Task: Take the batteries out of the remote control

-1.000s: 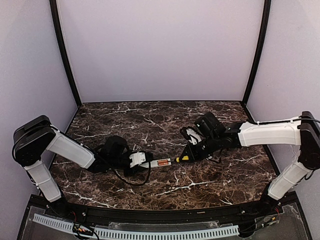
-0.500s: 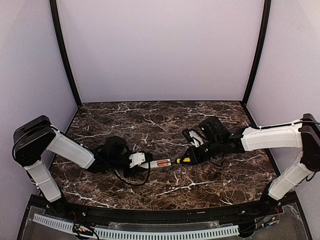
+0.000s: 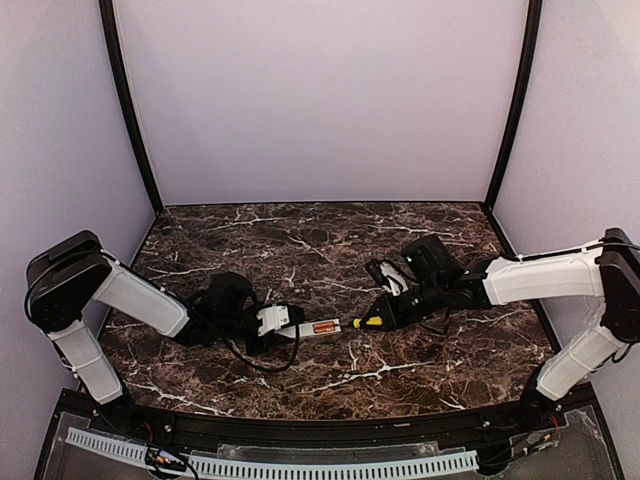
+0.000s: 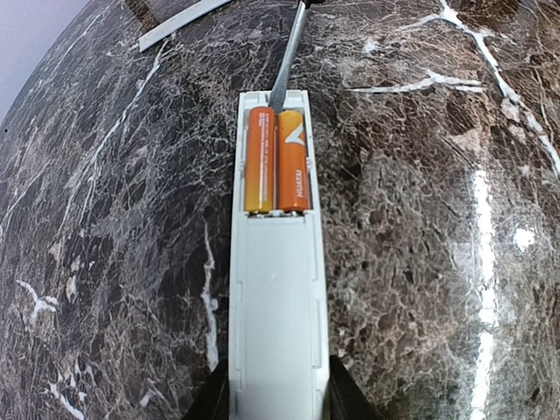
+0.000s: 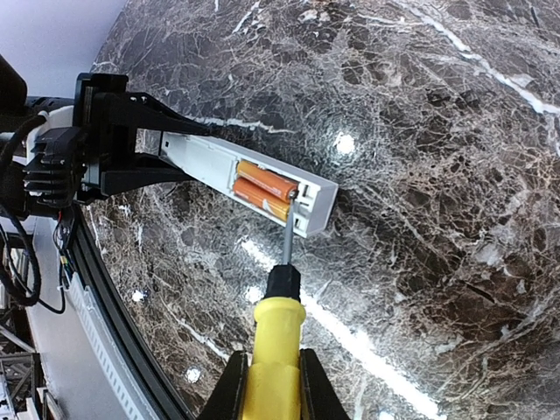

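Batteries point(image 4: 276, 160) both sit in remote point(image 4: 278, 297) — none out yet. Cover point(image 4: 179, 24) is off. Left gripper point(image 4: 278, 404) clamps remote, right gripper point(image 5: 271, 389) clamps screwdriver point(image 5: 280, 319) — tip at bay's 12 o'clock end.

2 batteries point(image 4: 293, 162), 1 remote point(image 4: 276, 306), 1 screwdriver point(image 5: 276, 337)

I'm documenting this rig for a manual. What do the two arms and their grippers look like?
Both the left arm and right arm have smooth white shells between bulky black joints. The left gripper and right gripper are black with slim black fingers. A loose black cable loops beside the left wrist.
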